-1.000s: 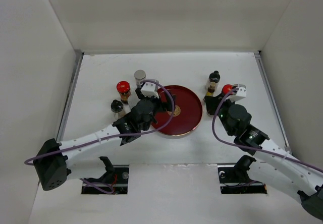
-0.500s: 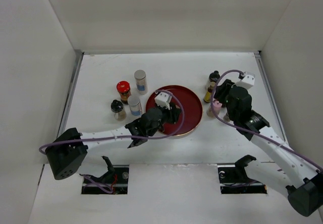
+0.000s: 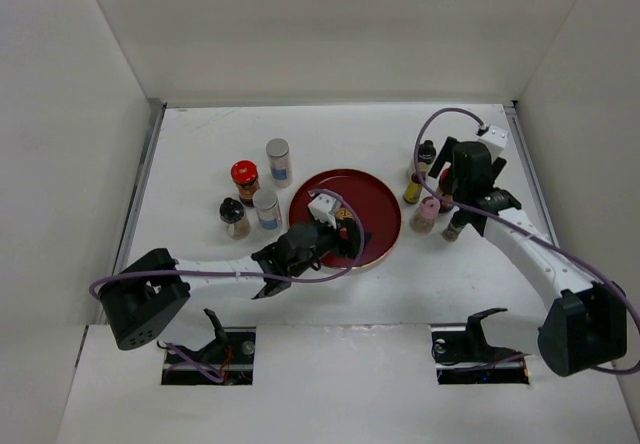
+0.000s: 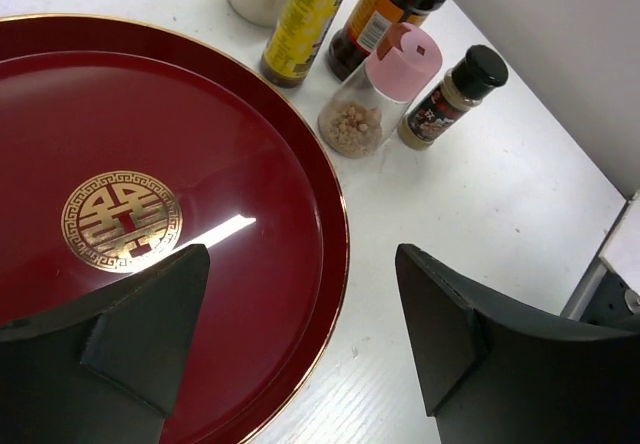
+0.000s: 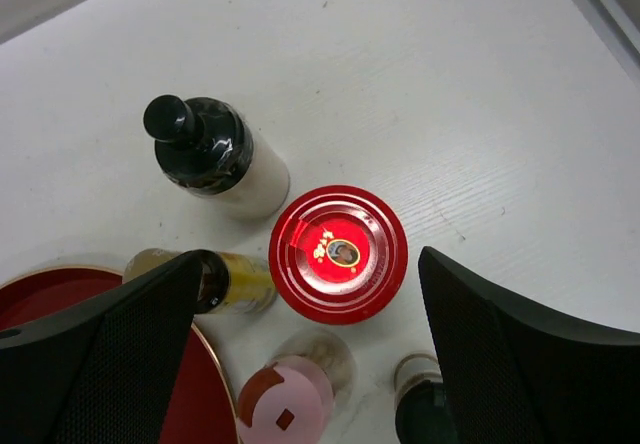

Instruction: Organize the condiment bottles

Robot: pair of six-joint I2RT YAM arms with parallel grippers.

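**Table** (image 3: pixel 200 264): white, walled on three sides. Everything I list below stands on it.

**Round dark red tray** (image 3: pixel 375 196): sits mid-table with a gold emblem (image 4: pixel 122 214) at its centre. Every bottle I can see stands off it, on the bare table.

**Left gripper** (image 4: pixel 300 334): jaws spread and holding nothing. I have it over the middle of the tray. The right-hand bottles stand beyond its fingers and clear of them.

**Right gripper** (image 5: pixel 310 264): jaws wide apart, directly above the red-capped sauce bottle (image 5: pixel 338 254), one finger on either side of the cap. I see no grip on it.

**Right cluster**, just beside the tray's right rim:
- the red-capped sauce bottle, in the middle
- black-capped white bottle (image 5: pixel 215 159), on the far side of it
- yellow-labelled bottle (image 5: pixel 225 279), nearest the tray
- pink-capped jar (image 4: pixel 385 84), holding pale grains
- small black-capped shaker (image 4: pixel 455 94), beside the pink-capped jar

**Left cluster**, left of the tray and well apart from both grippers:
- red-capped jar (image 3: pixel 243 177)
- far silver-capped jar (image 3: pixel 278 159)
- near silver-capped jar (image 3: pixel 266 207)
- little black-capped bottle (image 3: pixel 233 214)
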